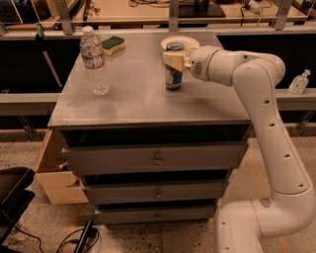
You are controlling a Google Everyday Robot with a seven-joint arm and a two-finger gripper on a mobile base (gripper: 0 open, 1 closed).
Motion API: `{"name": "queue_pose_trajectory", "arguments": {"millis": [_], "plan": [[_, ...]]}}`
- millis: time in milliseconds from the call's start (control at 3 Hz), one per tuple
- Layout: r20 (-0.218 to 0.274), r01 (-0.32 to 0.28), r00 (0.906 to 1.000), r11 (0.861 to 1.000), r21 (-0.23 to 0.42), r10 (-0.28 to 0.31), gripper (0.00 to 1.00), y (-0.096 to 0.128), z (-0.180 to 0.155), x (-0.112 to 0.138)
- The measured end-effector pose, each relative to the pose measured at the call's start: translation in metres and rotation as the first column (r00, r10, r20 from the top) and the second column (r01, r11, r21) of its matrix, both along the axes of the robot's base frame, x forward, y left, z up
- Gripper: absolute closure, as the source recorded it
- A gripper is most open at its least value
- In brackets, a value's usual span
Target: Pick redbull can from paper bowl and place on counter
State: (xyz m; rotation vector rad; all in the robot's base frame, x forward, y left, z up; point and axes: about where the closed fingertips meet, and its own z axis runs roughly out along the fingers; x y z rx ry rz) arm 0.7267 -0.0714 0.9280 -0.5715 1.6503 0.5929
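Observation:
The redbull can (173, 79), blue and silver, stands upright on the grey metal counter (138, 99), just in front of the white paper bowl (183, 42) at the back edge. The bowl's visible part holds nothing. My gripper (174, 60) reaches in from the right and is opening around the can's upper half. One cream finger (171, 60) crosses the can's front, and the other is hidden behind it. The can's silver top shows above the finger.
A clear water bottle (95, 62) stands at the counter's left. A green-and-yellow sponge (113, 44) lies at the back left. The white arm (256, 84) runs down the counter's right side. A wooden tabletop (148, 9) lies behind, and an open wooden drawer (52, 168) at the lower left.

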Motion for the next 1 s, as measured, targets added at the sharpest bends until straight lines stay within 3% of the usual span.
{"name": "queue_pose_trajectory", "arguments": {"millis": [1000], "plan": [[-0.008, -0.008, 0.9999, 1.0, -0.003, 0.008, 0.04, 0.0071, -0.005, 0.0028]]}}
